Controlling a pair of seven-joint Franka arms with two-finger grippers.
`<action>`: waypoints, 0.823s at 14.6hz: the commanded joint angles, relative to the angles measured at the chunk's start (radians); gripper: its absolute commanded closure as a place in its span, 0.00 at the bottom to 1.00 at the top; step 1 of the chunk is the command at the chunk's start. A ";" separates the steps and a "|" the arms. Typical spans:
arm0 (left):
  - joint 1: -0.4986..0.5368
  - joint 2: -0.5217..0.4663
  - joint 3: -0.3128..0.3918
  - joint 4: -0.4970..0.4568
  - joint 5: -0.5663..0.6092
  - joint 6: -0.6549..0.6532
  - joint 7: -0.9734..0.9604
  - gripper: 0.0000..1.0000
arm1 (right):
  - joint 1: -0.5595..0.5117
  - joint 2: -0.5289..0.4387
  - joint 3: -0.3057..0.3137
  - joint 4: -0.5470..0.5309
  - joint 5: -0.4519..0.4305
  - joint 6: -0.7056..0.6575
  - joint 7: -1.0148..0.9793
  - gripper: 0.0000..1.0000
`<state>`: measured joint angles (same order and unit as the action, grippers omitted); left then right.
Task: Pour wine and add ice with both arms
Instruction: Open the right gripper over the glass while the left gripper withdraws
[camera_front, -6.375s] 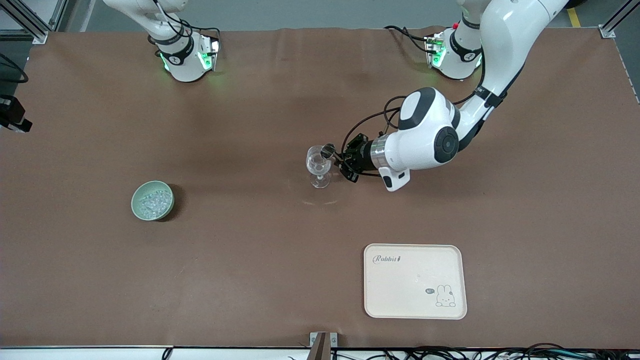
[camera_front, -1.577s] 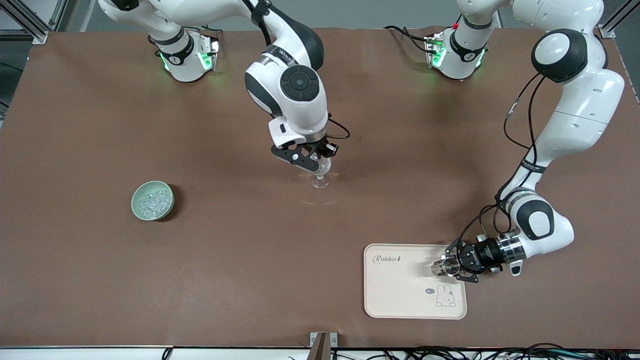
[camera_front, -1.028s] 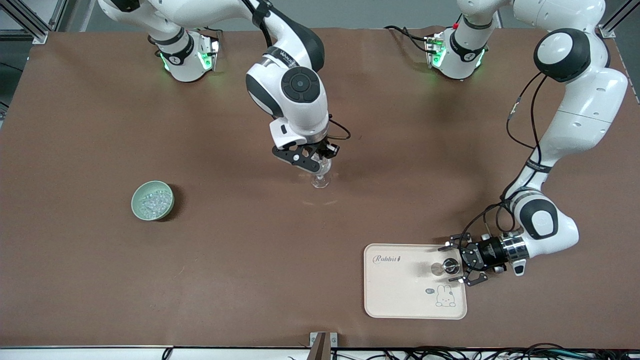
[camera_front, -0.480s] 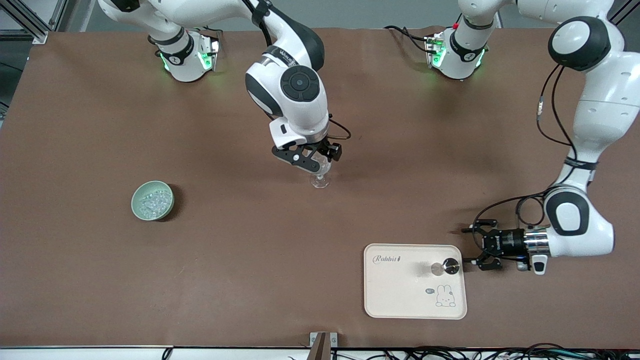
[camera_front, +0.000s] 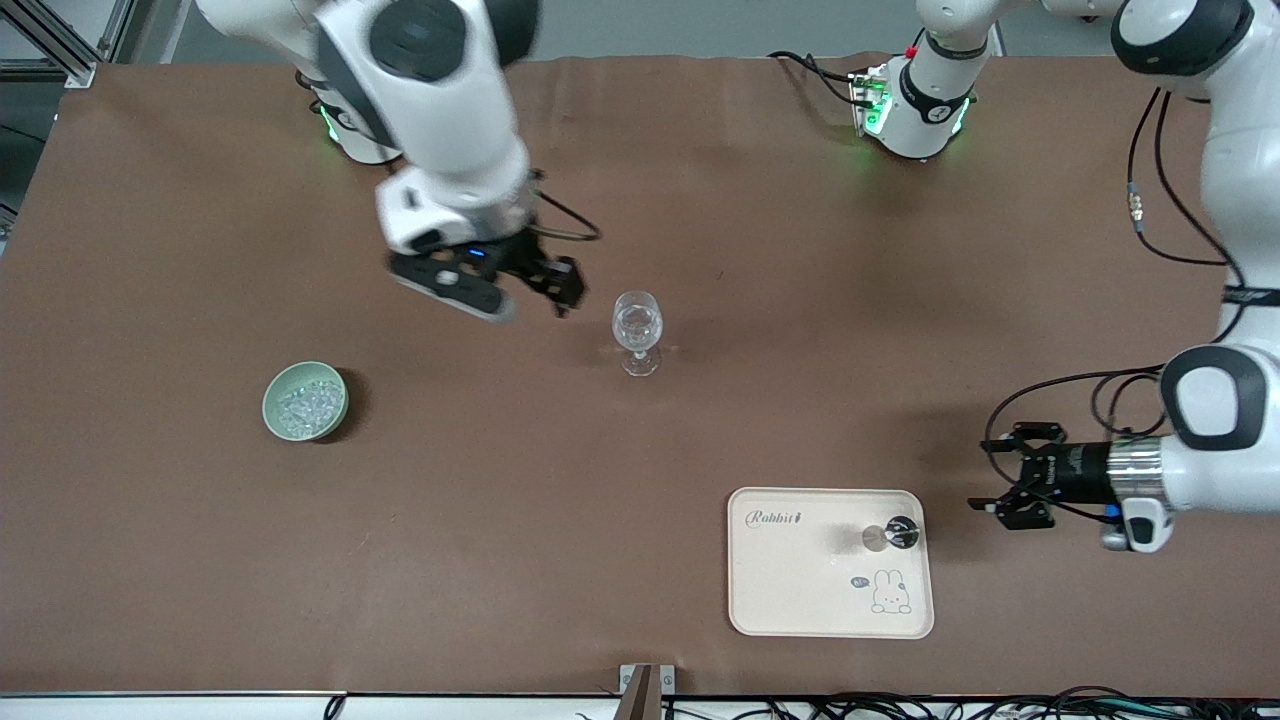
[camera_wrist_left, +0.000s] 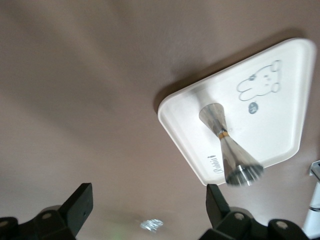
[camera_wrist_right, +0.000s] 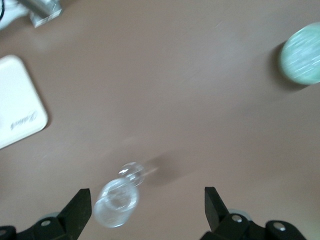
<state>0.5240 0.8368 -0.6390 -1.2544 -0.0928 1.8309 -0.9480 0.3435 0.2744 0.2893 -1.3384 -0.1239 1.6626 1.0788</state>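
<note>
Jigger (camera_front: 902, 533) stands upright on the cream tray (camera_front: 800, 590), at the tray's 2 o'clock corner. Left gripper (camera_front: 1010, 475) just off the tray at the jigger's 2 o'clock, fingers wide, empty. Right gripper (camera_front: 545, 285) over bare worktop (camera_front: 200, 550) at 10 o'clock of the stemmed glass (camera_front: 637, 330), fingers wide, empty. Ice (camera_front: 303, 405) in the green bowl (camera_front: 276, 392), well apart at the glass's 8 o'clock.

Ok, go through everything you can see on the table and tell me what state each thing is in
Jigger: upright on the tray, released.
Stemmed glass: upright on the table, released.
Green bowl: holds ice.
Left gripper: open, empty, beside the tray.
Right gripper: open, empty, between glass and bowl.
</note>
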 joint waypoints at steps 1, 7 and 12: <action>-0.005 -0.175 -0.008 -0.023 0.132 -0.096 0.079 0.00 | -0.128 -0.098 0.010 -0.048 -0.020 -0.067 -0.113 0.00; -0.004 -0.435 -0.045 -0.028 0.301 -0.235 0.424 0.00 | -0.250 -0.207 -0.171 -0.079 -0.034 -0.141 -0.534 0.00; -0.088 -0.576 0.066 -0.043 0.329 -0.245 0.723 0.00 | -0.284 -0.241 -0.341 -0.081 0.032 -0.184 -0.857 0.00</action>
<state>0.5029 0.3364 -0.6709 -1.2575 0.2285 1.5875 -0.3482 0.0702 0.0843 -0.0063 -1.3730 -0.1242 1.4950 0.3371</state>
